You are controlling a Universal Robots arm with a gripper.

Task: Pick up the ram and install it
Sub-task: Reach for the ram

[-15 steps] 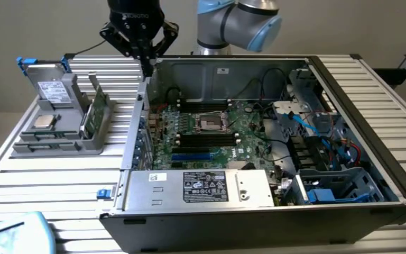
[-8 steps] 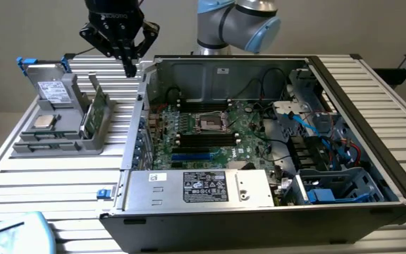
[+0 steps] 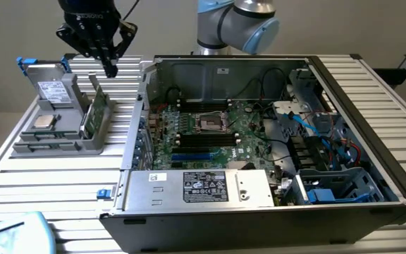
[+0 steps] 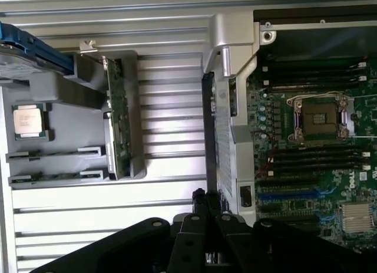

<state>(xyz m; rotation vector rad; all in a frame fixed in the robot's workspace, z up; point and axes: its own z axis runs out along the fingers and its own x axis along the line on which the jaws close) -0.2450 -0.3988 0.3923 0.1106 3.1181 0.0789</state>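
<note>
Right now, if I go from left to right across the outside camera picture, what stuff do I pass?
silver processor chip → green ram → processor socket on the motherboard → blue cables inside the case

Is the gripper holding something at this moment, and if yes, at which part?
Nothing is held. The gripper hangs shut above the table beside the ram, which stands on edge in the grey holder, untouched.

Black hand (image 3: 110, 70) hovering above the table beside the ram (image 3: 92, 112), ram on edge in grey holder (image 3: 55, 147), open computer case (image 3: 259, 228) beside it
</note>
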